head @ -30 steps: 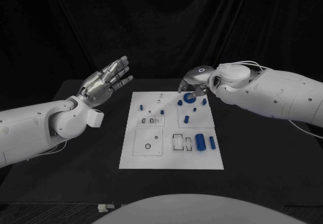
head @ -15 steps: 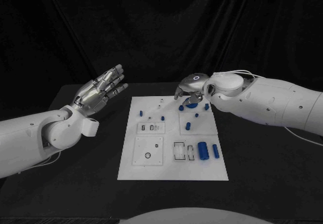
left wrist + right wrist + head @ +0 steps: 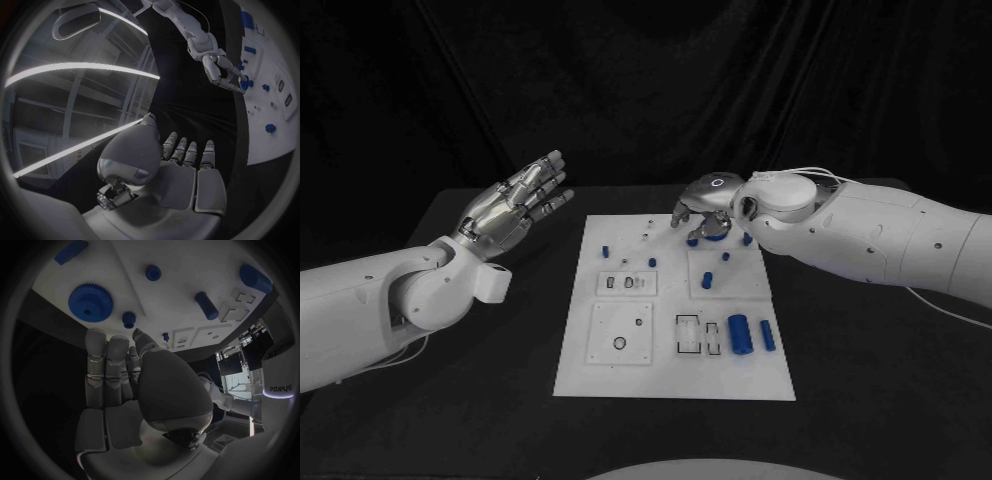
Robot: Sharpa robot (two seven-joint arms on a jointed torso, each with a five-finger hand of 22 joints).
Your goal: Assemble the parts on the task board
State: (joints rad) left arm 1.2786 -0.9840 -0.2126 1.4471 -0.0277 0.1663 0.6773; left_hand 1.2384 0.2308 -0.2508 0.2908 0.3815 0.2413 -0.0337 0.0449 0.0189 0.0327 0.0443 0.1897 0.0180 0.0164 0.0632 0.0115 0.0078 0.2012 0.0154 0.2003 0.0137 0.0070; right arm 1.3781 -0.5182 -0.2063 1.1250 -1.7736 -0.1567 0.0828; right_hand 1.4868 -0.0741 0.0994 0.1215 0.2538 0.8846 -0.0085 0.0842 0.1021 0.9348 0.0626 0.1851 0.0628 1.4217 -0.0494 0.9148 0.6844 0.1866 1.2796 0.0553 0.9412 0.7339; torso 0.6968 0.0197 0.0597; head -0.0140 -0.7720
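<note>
The white task board [image 3: 675,375] lies in the middle of the black table. A blue gear [image 3: 714,230] sits at its far right corner, also seen as the toothed blue gear [image 3: 90,300] in the right wrist view. My right hand [image 3: 702,208] hovers just above it with fingers pointing down and nothing in them. The thumb tip is close to a small blue peg [image 3: 129,317]. My left hand [image 3: 514,205] is raised left of the board, palm sideways and fingers spread, holding nothing. The left wrist view shows the right hand [image 3: 222,72] over the board [image 3: 269,135].
Small blue pegs [image 3: 606,250] stand along the board's far half. A thick blue cylinder [image 3: 738,335] and a slimmer one [image 3: 767,335] lie at the near right beside rectangular slots [image 3: 687,333]. A square plate with a ring [image 3: 617,343] is at the near left.
The head camera has shifted, so the whole picture moved. My right hand stays over the gear and my left hand stays raised. No part has moved.
</note>
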